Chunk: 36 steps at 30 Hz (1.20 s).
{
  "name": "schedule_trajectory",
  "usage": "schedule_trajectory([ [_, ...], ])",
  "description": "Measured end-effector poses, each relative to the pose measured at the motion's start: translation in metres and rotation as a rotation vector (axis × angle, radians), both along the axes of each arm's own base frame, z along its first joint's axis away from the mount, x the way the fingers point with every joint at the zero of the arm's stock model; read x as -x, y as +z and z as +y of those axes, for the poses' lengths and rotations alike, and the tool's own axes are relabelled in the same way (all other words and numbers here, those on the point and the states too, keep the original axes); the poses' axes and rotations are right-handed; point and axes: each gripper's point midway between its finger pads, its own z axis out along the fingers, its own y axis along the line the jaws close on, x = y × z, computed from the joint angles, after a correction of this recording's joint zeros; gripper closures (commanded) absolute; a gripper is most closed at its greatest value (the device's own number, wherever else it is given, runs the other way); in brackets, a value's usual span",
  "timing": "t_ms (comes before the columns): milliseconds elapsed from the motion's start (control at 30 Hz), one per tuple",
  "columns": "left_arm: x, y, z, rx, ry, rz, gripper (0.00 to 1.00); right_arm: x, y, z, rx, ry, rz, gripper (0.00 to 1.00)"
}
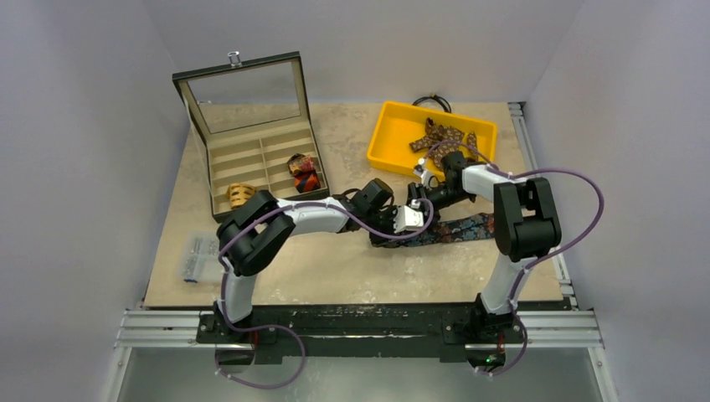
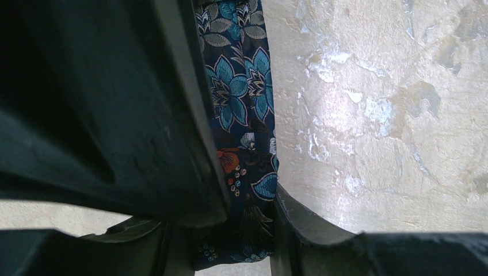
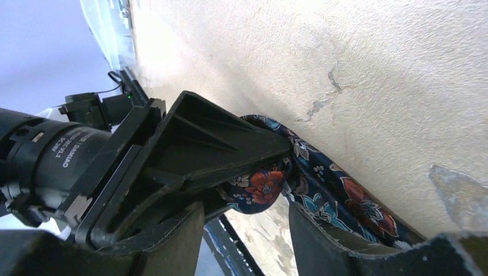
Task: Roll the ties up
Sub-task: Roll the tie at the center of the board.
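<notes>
A dark navy floral fabric necktie point(image 1: 459, 228) lies flat on the mottled beige table point(image 1: 335, 268), just past centre toward 4 o'clock, its free length running out toward 3 o'clock. Both arms meet over its near-centre end.

The left tool point(image 2: 247, 221) is clamped on the navy necktie point(image 2: 241, 109). In the left wrist view the cloth fills the gap and touches both black fingers point(image 2: 313, 230). In the right wrist view the end of the necktie point(image 3: 262, 187) curls around the tip of that left finger.

The right tool point(image 3: 247, 233) stands apart, with bare table showing through the gap. The curled end sits just at its mouth, and the strip trails across its finger point(image 3: 339, 236) at 5 o'clock in that view.

At 1 o'clock on the table sits a yellow plastic bin point(image 1: 395, 132) holding a loose brown patterned tie point(image 1: 442, 136). At 10 o'clock stands an open dark box with tan compartments point(image 1: 261, 155), its glass lid raised. A coiled red-orange tie point(image 1: 305, 173) sits in a right-hand compartment, and a coiled tan tie point(image 1: 240, 194) in the nearest left one.
</notes>
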Motion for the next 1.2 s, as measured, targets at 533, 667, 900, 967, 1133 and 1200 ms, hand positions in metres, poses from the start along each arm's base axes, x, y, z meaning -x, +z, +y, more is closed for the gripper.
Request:
schedule_trajectory([
  [533,-0.001,0.002,-0.005,0.006,0.013,-0.043,0.27,0.013,-0.023,0.012,-0.036,0.017,0.069,1.0],
  [667,-0.003,0.004,0.003,0.021,0.059,-0.036,0.19,0.019,-0.026,0.01,-0.034,0.027,0.077,1.0],
  [900,0.007,0.008,0.015,0.083,0.092,0.088,0.22,0.02,-0.029,0.008,-0.029,0.026,0.107,1.0],
  [967,0.01,0.009,0.012,0.111,0.091,0.116,0.25,0.02,-0.03,0.008,-0.032,0.026,0.12,1.0],
  [1133,0.017,0.011,0.007,0.153,0.099,0.161,0.3,0.022,-0.03,0.011,-0.07,0.029,0.135,1.0],
  [1200,0.016,0.011,0.006,0.172,0.108,0.162,0.3,0.023,-0.032,0.015,-0.102,0.032,0.153,1.0],
])
